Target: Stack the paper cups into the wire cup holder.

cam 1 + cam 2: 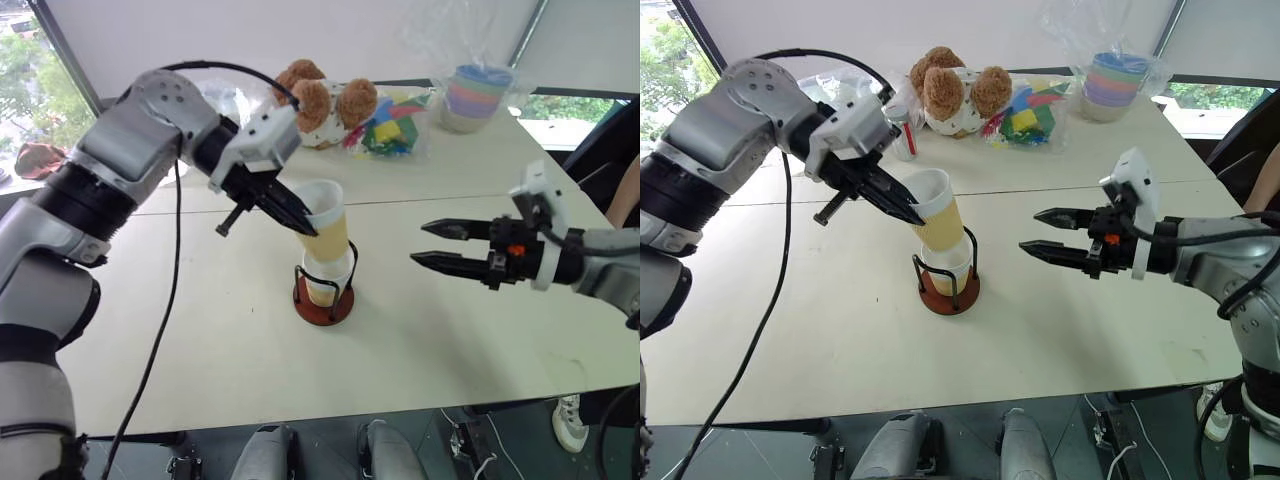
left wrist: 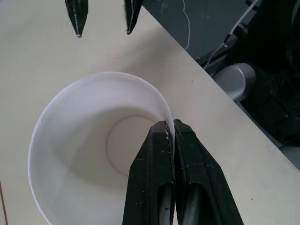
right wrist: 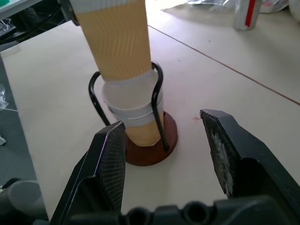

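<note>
On the white counter (image 1: pixel 200 340), the wire cup holder (image 1: pixel 324 292) stands on its dark red disc base with paper cups nested inside it. The left pincer (image 1: pixel 300 220) is pressed together on the white rim of the top paper cup (image 1: pixel 326 225), one finger inside the cup and one outside. That cup leans tilted, its yellow-orange lower end set into the cup below. The right pincer (image 1: pixel 418 243) hangs beside the holder, apart from it, its fingers spread and holding nothing.
</note>
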Action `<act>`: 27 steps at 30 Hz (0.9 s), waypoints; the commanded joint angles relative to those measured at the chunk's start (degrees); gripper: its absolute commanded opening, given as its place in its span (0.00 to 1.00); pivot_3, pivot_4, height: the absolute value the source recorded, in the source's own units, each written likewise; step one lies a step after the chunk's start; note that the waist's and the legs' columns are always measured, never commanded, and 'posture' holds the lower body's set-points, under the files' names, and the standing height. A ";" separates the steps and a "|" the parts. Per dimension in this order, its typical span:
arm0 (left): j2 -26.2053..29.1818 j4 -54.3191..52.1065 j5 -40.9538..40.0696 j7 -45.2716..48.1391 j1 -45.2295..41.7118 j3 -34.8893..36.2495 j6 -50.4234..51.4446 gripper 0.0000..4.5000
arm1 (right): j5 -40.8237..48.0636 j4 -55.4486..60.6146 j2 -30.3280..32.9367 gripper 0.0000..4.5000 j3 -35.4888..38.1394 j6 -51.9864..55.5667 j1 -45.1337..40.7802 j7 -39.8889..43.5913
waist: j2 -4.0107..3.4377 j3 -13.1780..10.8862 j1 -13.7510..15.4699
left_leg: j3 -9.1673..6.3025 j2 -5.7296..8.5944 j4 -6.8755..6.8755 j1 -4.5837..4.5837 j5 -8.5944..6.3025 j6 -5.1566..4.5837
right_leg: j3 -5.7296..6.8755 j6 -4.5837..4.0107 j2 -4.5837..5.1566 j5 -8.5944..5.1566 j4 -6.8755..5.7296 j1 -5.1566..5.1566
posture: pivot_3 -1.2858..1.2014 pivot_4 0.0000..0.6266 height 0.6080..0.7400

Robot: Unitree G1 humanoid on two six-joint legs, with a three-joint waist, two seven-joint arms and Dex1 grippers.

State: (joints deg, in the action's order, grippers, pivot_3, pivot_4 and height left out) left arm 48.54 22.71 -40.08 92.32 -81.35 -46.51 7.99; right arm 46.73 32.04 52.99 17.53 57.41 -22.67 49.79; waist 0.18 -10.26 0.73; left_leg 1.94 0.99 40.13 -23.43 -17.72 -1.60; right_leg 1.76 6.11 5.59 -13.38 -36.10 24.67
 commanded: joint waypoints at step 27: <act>6.00 -9.46 -2.56 -26.25 25.47 33.36 15.99 0.69 | -9.64 -14.27 -10.32 0.62 -8.08 -17.57 0.36 -11.94 | -0.06 0.12 -2.06 | -0.01 -0.03 -0.09 0.25 -0.02 -0.04 | -0.08 0.03 -0.01 -0.02 -0.03 -0.13 | 0.52 0.24 1.00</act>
State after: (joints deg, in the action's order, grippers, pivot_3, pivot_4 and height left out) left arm 53.57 19.16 -41.85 74.97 -61.82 -19.05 20.93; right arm 40.76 20.95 44.37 10.00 44.92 -22.36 39.39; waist 0.12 -10.14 -1.33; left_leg 1.94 0.94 39.97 -23.11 -17.74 -1.63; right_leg 1.61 6.15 5.57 -13.40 -36.13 24.55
